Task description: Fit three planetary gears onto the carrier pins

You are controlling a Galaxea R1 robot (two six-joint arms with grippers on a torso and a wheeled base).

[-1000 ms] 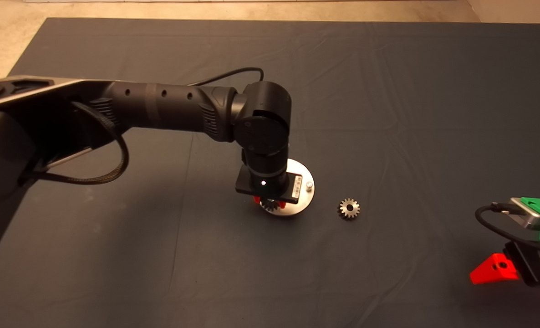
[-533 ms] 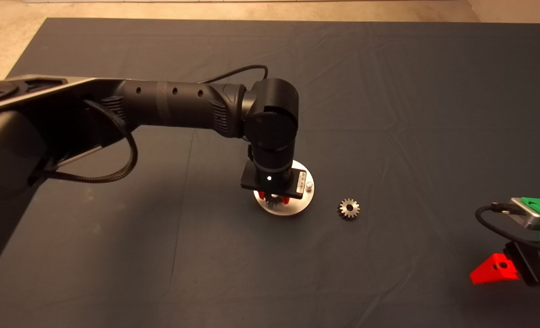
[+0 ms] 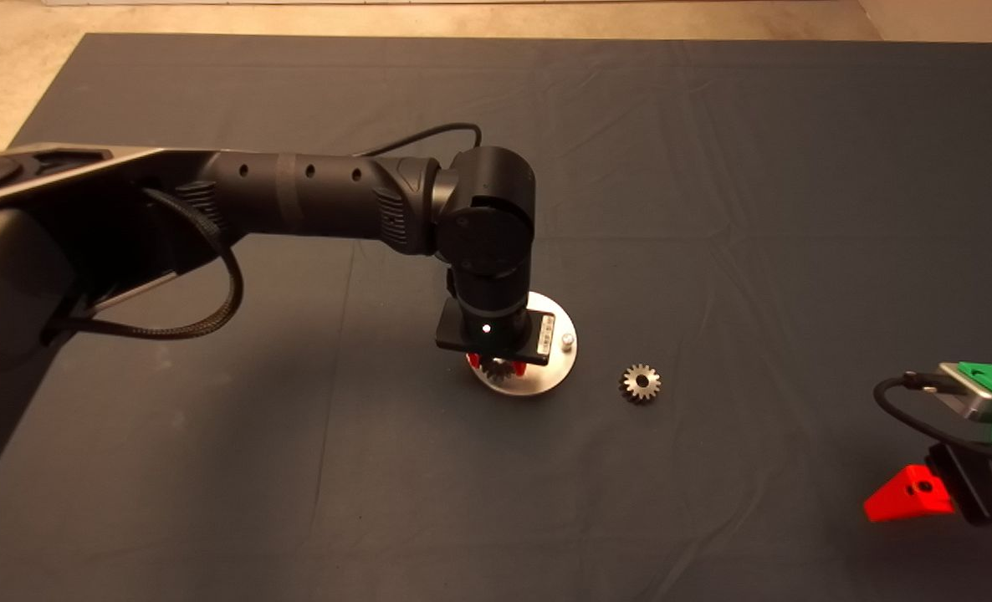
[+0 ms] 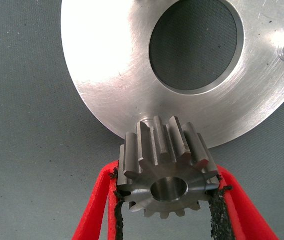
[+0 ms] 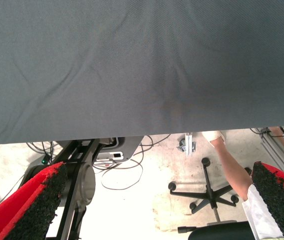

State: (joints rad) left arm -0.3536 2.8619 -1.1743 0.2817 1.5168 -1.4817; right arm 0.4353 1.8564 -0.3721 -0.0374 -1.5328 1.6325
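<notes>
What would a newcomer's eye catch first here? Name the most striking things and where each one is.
The left gripper, at mid-mat, holds a toothed gear between its red fingers, just above the edge of the shiny disc with the large centre hole. A second gear lies flat on the dark mat just right of the disc. The right gripper waits at the lower right edge.

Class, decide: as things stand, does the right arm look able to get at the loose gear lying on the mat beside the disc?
Probably yes: the right gripper waits open at the mat's edge, and only bare mat lies between it and the loose gear.
</notes>
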